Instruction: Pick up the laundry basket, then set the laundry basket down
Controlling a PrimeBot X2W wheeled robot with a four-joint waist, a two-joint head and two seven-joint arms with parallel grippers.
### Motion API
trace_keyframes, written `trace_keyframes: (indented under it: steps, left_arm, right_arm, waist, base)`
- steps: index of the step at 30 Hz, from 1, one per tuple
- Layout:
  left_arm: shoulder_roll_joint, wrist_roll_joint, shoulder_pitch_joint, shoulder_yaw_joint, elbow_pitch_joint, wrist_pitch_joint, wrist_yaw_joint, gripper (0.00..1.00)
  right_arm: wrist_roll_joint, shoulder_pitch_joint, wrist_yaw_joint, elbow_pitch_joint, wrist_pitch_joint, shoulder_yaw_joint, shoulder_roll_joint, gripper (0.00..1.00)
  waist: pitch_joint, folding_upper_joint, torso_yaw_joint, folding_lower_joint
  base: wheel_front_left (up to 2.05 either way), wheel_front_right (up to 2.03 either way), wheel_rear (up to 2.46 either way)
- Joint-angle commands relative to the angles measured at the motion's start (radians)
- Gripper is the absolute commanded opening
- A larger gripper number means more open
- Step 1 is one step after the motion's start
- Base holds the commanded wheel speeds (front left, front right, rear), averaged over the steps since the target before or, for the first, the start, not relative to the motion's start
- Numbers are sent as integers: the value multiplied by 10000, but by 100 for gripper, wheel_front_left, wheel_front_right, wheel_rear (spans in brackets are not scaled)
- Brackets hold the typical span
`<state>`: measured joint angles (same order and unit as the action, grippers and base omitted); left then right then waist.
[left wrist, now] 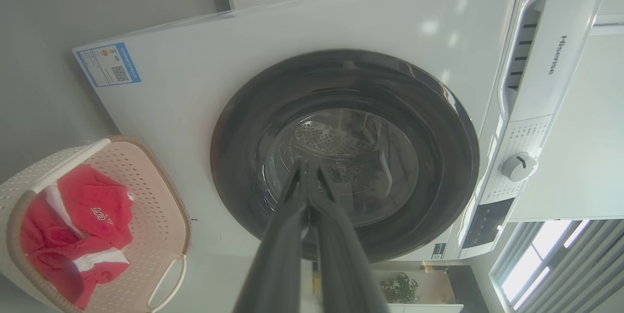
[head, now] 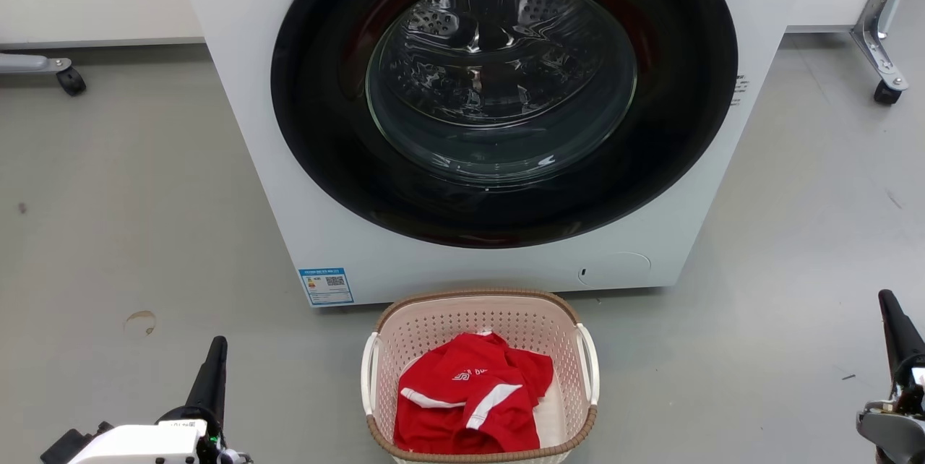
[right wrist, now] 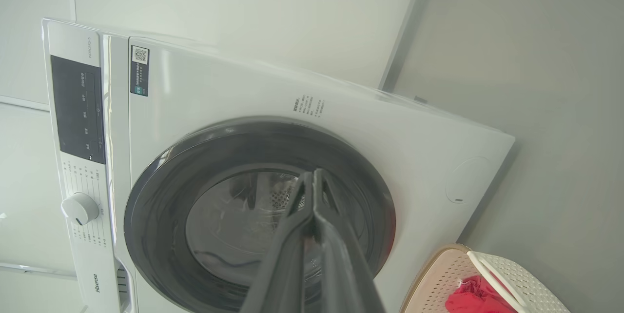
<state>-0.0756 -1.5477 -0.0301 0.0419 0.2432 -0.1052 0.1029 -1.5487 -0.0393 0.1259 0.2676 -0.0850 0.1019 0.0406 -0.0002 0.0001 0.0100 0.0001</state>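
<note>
The pale pink laundry basket [head: 426, 330] with a brown rim and white side handles sits on the floor in front of the washer, low in the middle of the head view. A red garment [head: 470, 395] lies inside it. The basket [left wrist: 161, 205] also appears at the lower left of the left wrist view, and the basket [right wrist: 526, 286] sits at the lower right corner of the right wrist view. My left gripper [head: 217, 348] is at the lower left, shut and empty, well left of the basket. My right gripper [head: 887, 301] is at the far right, shut and empty, well right of it.
A white front-loading washer [head: 303, 218] with a dark round door [head: 498, 88] stands directly behind the basket. A caster leg [head: 71, 79] shows at the far left and a metal caster frame [head: 885, 59] at the far right. Grey floor [head: 130, 233] spreads on both sides.
</note>
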Motion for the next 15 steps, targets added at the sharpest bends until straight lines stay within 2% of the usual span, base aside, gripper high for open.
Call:
trace_keyframes:
  steps: [1,6,15]
  left_arm:
    - [13,-330,-641,417,-126,35,153,0]
    - [148,-727,-768,576,18,34,278,0]
    - [159,-714,-769,592,18,21,278,0]
  right_arm:
    - [-278,-598,49,-242,-128,-55,193,0]
    - [-641,-681,48,-231,-241,68,139,0]
    - [-635,-682,48,-231,-247,75,134,0]
  waist:
    - [10,-1,-30,-1]
    - [33,-1,-100,-1]
    - [33,-1,-100,-1]
  base:
    - [0,0,0]
    - [0,0,0]
    - [0,0,0]
